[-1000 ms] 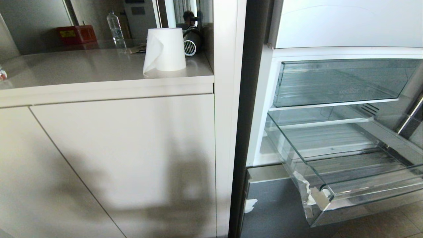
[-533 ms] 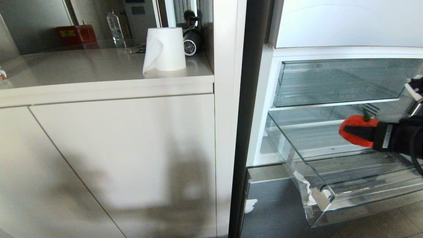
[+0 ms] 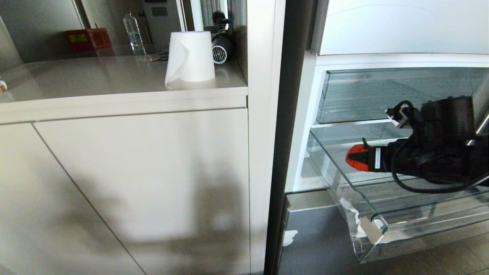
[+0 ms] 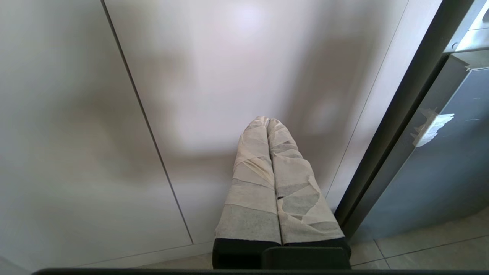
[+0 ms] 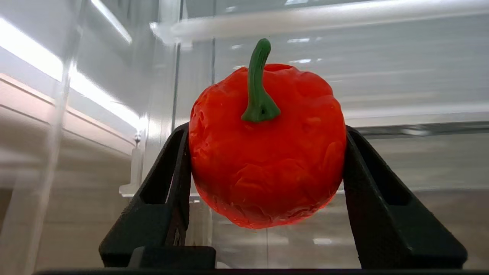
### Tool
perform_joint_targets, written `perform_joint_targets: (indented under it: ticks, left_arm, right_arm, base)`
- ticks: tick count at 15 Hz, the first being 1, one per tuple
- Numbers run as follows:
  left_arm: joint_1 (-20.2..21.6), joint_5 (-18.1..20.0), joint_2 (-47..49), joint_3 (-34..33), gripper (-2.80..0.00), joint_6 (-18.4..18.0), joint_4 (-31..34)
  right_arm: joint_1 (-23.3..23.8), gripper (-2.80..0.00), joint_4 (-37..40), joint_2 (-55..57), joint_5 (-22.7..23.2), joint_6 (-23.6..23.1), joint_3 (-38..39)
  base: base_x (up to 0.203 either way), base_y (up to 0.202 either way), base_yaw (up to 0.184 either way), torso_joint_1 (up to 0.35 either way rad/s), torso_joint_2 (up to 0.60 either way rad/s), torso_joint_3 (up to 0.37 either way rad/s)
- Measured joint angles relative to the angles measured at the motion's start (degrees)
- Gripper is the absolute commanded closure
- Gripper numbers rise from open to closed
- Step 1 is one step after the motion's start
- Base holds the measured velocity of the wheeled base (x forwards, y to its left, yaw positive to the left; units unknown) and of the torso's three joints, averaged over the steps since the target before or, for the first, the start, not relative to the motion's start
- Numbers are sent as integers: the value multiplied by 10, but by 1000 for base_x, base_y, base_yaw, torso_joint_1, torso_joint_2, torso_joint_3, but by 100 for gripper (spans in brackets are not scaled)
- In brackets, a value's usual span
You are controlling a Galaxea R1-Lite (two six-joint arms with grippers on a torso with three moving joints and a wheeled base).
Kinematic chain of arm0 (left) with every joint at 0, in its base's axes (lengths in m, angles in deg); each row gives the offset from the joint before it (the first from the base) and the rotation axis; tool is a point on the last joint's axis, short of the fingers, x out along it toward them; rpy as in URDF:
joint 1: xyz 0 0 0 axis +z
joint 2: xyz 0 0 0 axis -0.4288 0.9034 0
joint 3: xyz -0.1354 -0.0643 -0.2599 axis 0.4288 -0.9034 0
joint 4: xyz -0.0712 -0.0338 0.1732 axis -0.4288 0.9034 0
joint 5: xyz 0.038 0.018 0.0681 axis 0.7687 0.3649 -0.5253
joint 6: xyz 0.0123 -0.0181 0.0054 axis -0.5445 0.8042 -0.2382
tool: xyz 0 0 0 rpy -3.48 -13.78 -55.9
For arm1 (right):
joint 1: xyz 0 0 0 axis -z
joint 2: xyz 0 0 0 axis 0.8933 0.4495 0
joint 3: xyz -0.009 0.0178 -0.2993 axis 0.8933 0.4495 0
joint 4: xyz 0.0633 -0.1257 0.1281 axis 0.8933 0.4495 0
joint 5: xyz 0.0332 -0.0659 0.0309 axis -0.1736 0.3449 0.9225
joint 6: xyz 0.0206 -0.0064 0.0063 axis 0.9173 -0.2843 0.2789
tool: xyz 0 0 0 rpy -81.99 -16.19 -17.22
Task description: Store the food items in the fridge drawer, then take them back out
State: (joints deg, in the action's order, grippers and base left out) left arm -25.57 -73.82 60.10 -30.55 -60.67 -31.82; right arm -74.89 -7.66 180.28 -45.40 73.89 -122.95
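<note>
Red pepper (image 5: 267, 152) (green stem): pinched in right gripper (image 3: 357, 158), held above the open clear fridge drawer (image 3: 382, 229). Left gripper (image 4: 275, 168): taped fingers pressed together, parked facing the cabinet door (image 4: 229, 76).

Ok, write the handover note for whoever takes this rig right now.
Right gripper: jaws clamped on the red pepper, held over the pulled-out fridge drawer, not set down.
Left gripper: jaws shut, empty, parked facing the cabinet door.
Drawer: open, nothing seen lying in it. The upper clear drawer is pushed in.
Done: drawer opened, pepper picked up and brought to the drawer.
Left: release the pepper in the drawer, then take it back out. No other food is in view.
</note>
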Motion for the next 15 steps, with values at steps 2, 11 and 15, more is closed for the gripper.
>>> perform_joint_targets:
  ticks: [2, 11, 15]
  left_arm:
    - [0, 0, 0, 0, 0, 0, 0]
    - [0, 0, 0, 0, 0, 0, 0]
    - [0, 0, 0, 0, 0, 0, 0]
  right_arm:
    - [-1, 0, -17, 27, -16, -1, 0]
    - [4, -280, -53, 109, -69, -6, -17]
    - [4, -280, -53, 113, -72, -4, -20]
  base:
    - [0, 0, 0, 0, 0, 0]
    - [0, 0, 0, 0, 0, 0]
    - [0, 0, 0, 0, 0, 0]
